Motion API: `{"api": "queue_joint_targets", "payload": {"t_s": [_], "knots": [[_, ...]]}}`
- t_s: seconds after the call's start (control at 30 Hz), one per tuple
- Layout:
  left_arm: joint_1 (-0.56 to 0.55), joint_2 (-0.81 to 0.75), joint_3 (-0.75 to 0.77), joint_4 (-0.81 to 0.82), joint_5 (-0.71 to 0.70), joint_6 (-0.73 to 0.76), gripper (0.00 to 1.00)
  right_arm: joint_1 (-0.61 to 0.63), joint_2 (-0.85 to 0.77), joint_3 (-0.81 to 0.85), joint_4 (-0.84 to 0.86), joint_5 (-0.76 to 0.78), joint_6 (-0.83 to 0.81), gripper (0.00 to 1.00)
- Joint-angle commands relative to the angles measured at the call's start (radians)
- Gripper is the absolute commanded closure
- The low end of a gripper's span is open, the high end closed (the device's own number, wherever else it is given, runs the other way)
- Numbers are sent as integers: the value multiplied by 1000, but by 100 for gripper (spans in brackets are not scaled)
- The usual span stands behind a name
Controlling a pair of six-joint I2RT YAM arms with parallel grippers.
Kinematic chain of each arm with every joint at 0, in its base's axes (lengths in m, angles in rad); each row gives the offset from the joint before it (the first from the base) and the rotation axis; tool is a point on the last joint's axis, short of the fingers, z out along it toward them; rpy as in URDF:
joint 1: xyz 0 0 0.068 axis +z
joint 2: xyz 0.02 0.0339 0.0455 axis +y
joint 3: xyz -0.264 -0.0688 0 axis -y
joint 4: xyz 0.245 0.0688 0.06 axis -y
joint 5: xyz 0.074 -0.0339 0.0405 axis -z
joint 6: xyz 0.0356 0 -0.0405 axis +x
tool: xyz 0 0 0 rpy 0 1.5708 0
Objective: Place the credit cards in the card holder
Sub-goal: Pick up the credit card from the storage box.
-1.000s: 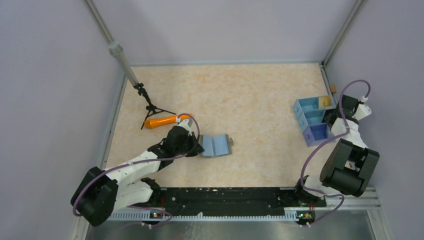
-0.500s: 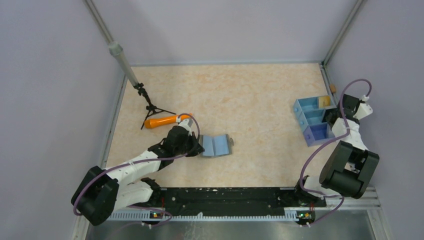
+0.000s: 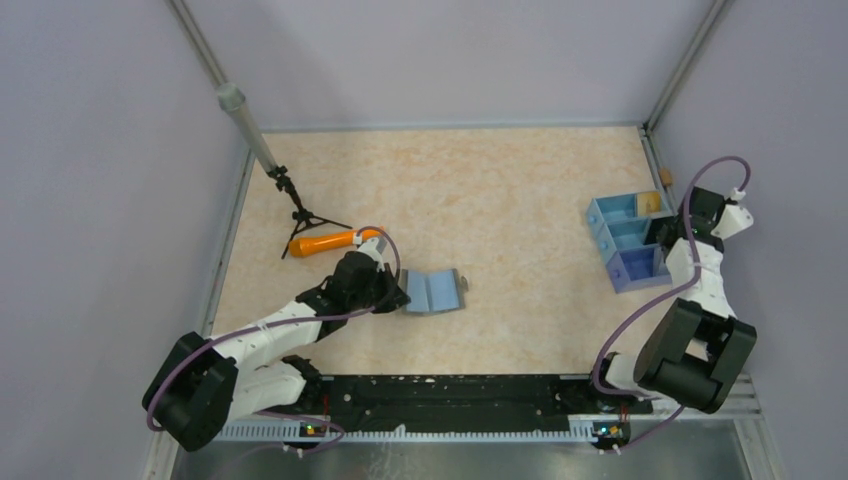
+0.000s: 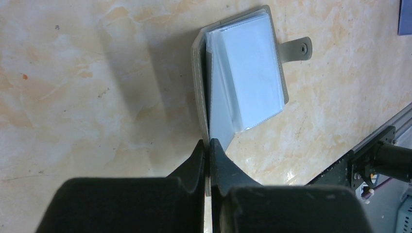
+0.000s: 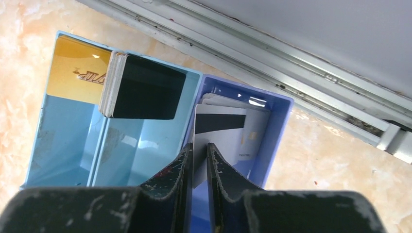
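The grey card holder (image 3: pixel 435 290) lies open on the table, its light blue lining up and its snap tab (image 4: pixel 297 47) to the right. My left gripper (image 4: pixel 209 141) is shut on the edge of one grey cover of the card holder (image 4: pixel 248 82), which stands lifted. The credit cards sit in the compartment tray (image 3: pixel 625 240): a black-topped stack (image 5: pixel 145 87) in the blue section and white cards (image 5: pixel 221 131) in the lilac one. My right gripper (image 5: pixel 199 145) hangs over the lilac section with its jaws a narrow gap apart around the corner of the top white, black-striped card.
An orange carrot-shaped stick (image 3: pixel 325 242) and a small black tripod (image 3: pixel 300 215) on a grey pole (image 3: pixel 245 125) stand at the left. A gold card (image 5: pixel 73 73) leans in the blue section. The metal frame rail (image 5: pixel 291 53) runs just to the right of the tray.
The right gripper's jaws have narrowed and its wrist has risen slightly over the tray. The left arm and the card holder have not moved.
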Motion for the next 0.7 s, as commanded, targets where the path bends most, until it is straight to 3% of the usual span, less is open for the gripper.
{"api": "queue_joint_targets", "payload": {"t_s": [0.0,0.47,0.67], "knots": [[4,-16,13,47,18,2,100,-5,-95,61,-61,38,-24,95],[4,-34,12,45,43,25,100,-5,-243,114,-206,-5,-121,100],[8,-30,21,42,61,48,100,4,-300,156,-199,-362,-180,100]]}}
